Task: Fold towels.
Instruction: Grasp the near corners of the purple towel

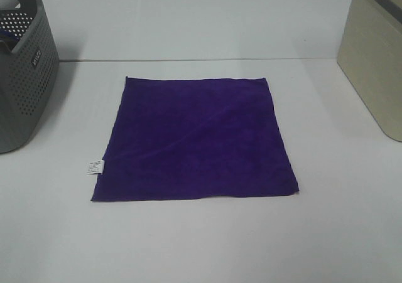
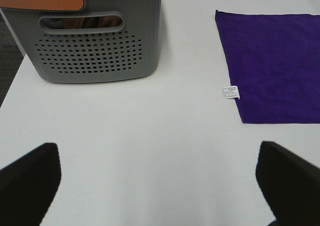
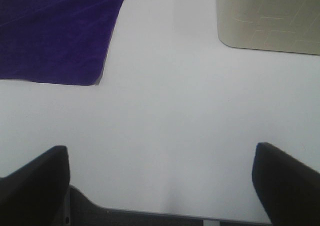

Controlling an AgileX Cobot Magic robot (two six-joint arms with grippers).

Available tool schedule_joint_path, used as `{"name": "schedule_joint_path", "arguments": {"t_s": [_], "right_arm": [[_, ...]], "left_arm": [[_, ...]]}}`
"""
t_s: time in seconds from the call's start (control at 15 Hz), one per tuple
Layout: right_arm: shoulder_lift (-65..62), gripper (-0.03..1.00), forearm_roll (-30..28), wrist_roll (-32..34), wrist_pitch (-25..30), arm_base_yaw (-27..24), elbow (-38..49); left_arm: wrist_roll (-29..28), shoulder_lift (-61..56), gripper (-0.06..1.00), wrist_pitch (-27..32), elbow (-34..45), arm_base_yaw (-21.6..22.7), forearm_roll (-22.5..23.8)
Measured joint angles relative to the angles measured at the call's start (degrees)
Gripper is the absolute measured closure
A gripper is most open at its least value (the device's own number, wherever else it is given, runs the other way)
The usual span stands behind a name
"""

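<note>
The high view gives me the whole purple towel (image 1: 195, 138), flat mid-frame on the desk (image 1: 201, 245) (white tag (image 1: 95, 167) on its left edge), while only the wrist views show both jaws, spread wide and empty.

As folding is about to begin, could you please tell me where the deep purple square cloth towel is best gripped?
Pinch the purple towel at its two near corners, coming from the near edge: left gripper at the corner by the white tag, right gripper at the other. It lies flat, so corners likely lift easiest.
</note>
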Motion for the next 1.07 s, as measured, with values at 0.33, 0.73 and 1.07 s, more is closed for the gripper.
{"name": "schedule_joint_path", "arguments": {"t_s": [0.33,0.73,1.07], "right_arm": [[0.0,0.01,0.0,0.0,0.0,0.0,0.0],[0.0,0.01,0.5,0.0,0.0,0.0,0.0],[13.6,0.01,3.8,1.2,5.8,0.0,-8.1]], "left_arm": [[0.0,0.0,-0.05,0.0,0.0,0.0,0.0],[0.0,0.0,-0.05,0.0,0.0,0.0,0.0],[0.5,10.9,-0.05,0.1,-4.4,0.0,-1.1]]}}
